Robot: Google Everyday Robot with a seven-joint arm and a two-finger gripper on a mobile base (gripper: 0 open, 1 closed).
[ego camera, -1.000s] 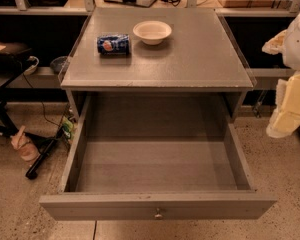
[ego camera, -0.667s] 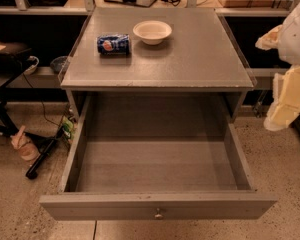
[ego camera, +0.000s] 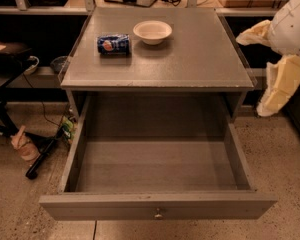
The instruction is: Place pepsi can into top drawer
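The grey cabinet (ego camera: pixel 190 59) stands with its top drawer (ego camera: pixel 157 206) pulled wide open. The gripper (ego camera: pixel 276 89) hangs at the right edge, beside the cabinet top; it is open. On the cabinet top, the white bowl (ego camera: pixel 152 31) sits just right of the pepsi can (ego camera: pixel 113 44), which lies on its side.

Drawer (ego camera: pixel 157 211) wide open
It is pulled out, reachable from above; bowl (ego camera: pixel 152 31) just beside can (ego camera: pixel 113 44) crowds that side; gripper (ego camera: pixel 276 91) hangs beside the cabinet's (ego camera: pixel 200 59) right edge.
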